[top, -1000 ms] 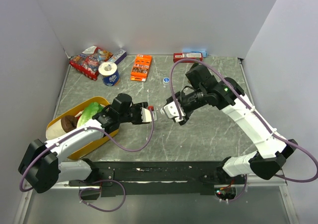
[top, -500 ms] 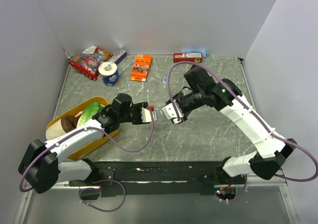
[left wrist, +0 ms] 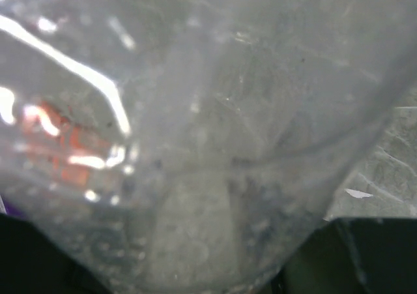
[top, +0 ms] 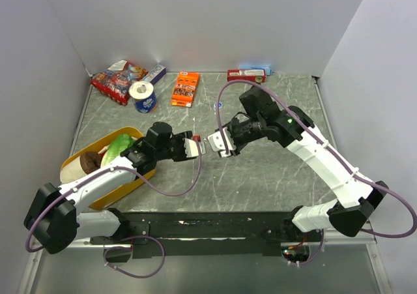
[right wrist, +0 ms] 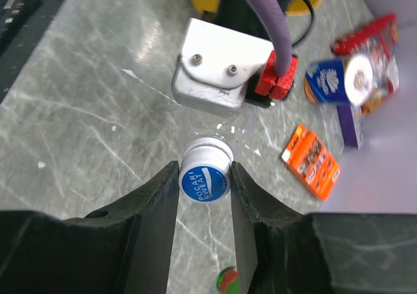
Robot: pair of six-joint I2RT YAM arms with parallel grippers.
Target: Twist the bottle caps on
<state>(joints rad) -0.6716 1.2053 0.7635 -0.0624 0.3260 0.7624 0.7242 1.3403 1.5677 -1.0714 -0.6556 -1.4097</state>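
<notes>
My left gripper (top: 197, 148) is shut on a small clear bottle (top: 203, 145) that lies sideways with its neck toward the right arm. In the left wrist view the bottle (left wrist: 208, 144) fills the frame and hides the fingers. My right gripper (right wrist: 204, 176) is shut on a blue cap (right wrist: 204, 182) with white "Pocari Sweat" lettering, and the cap sits on the mouth of the bottle (right wrist: 225, 130). In the top view the right gripper (top: 214, 141) meets the left one at the table's middle. A second blue cap (top: 216, 104) sits farther back beside the cable. A second clear bottle stands under that cap.
A yellow bowl (top: 116, 193) holding food stands at the left. At the back are a blue-and-white roll (top: 143, 97), a red snack bag (top: 117, 79), an orange packet (top: 185, 88) and a red box (top: 245, 74). A small green-red round thing (right wrist: 227, 279) lies under my right gripper.
My right gripper has moved left and slightly back with the cap, closing the gap to the bottle in my left gripper. The left arm has barely moved.
</notes>
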